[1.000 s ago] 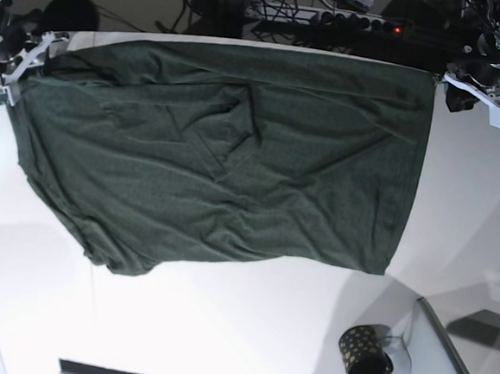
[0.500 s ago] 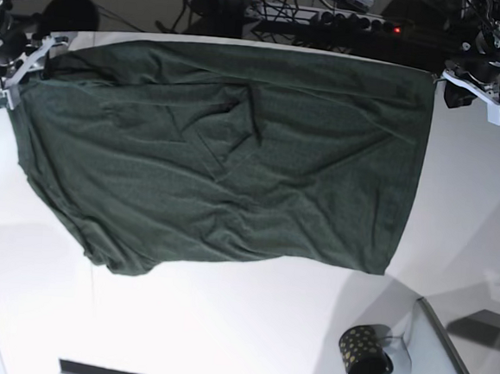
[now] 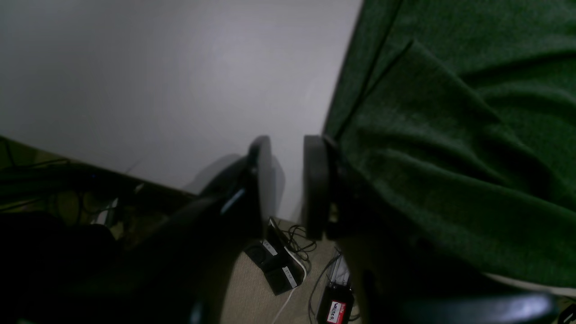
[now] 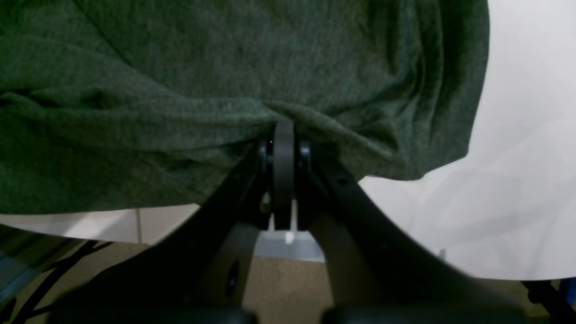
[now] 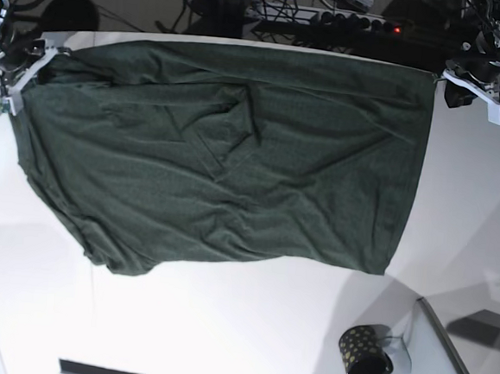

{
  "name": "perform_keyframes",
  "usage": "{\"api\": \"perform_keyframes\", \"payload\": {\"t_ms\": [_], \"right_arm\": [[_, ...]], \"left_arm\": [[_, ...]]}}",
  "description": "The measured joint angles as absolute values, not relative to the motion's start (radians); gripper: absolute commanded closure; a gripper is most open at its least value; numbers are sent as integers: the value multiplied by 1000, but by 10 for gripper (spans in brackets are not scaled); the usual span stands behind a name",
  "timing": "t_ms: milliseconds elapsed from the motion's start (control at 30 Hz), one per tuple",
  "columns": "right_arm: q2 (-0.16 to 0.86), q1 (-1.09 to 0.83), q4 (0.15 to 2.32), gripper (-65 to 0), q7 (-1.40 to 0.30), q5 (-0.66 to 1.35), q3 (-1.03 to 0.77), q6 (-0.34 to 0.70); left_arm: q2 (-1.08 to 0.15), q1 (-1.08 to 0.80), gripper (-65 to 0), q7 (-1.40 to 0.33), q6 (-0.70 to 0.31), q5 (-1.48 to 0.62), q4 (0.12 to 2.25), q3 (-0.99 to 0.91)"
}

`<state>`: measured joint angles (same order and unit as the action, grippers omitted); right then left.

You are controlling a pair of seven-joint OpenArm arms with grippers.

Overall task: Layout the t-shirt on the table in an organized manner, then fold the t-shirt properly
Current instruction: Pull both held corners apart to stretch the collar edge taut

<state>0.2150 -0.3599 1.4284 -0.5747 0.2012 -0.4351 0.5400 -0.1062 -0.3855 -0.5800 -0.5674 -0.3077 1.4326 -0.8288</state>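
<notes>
We are observing the t-shirt (image 5: 226,159) lying spread across the far half of the table (image 5: 221,332), dark green and creased, with diagonal folds running through its middle. Its far edge is running along the table's far edge, and its near hem is sloping, lowest toward the base view's left.

We are finding the right gripper (image 4: 283,130) at the shirt's far corner on the base view's left (image 5: 20,78). In the right wrist view its jaws are standing pressed together with a bunched fold of fabric meeting their tips; we are recording them as closed on the t-shirt.

We are finding the left gripper (image 3: 288,180) at the opposite far corner (image 5: 474,88), just off the table's edge. In the left wrist view its jaws are standing narrowly apart with bare table showing between them; one finger (image 3: 315,180) is sitting against the shirt's edge, and nothing is being gripped.

We are also noting a dark gold-dotted mug (image 5: 363,354) lying near the table's near right, well apart from the shirt, just beside a grey panel (image 5: 444,358).
</notes>
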Motion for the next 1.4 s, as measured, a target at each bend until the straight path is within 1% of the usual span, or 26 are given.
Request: {"api": "perform_keyframes", "payload": {"t_ms": [233, 500, 633, 900, 933, 1033, 1100, 1200, 1267, 1333, 1400], "right_arm": [[216, -326, 1419, -5, -571, 201, -513, 539], [246, -283, 1319, -5, -576, 202, -518, 539], [237, -269, 1315, -5, -569, 203, -573, 539], [237, -264, 1315, -11, -576, 202, -576, 539], [237, -264, 1315, -29, -578, 202, -576, 539], [238, -267, 1316, -117, -580, 201, -576, 539], [236, -278, 1324, -152, -579, 203, -580, 539], [221, -299, 1362, -153, -578, 201, -632, 539], [187, -300, 1395, -153, -578, 202, -712, 540], [155, -300, 1428, -153, -562, 202, -775, 540], [144, -305, 1435, -155, -521, 203, -786, 540]], "left_arm": [[-106, -385, -127, -580, -567, -308, 1433, -829], [-109, -385, -127, -580, -567, -308, 1433, -829], [-106, -385, -127, -580, -568, -308, 1433, -829], [-109, -381, -127, -579, -564, -306, 1397, -829], [-109, -382, -127, -580, -564, -307, 1396, -829], [-108, -382, -127, -580, -565, -308, 1396, -829], [-108, -384, -127, -580, -564, -307, 1404, -829], [-103, -400, -127, -580, -561, -307, 1446, -828], [-92, -439, -127, -577, -568, -312, 1522, -823], [-55, -475, -127, -578, -560, -305, 1609, -823], [-5, -508, -127, -586, -566, -305, 1695, -809]]}}
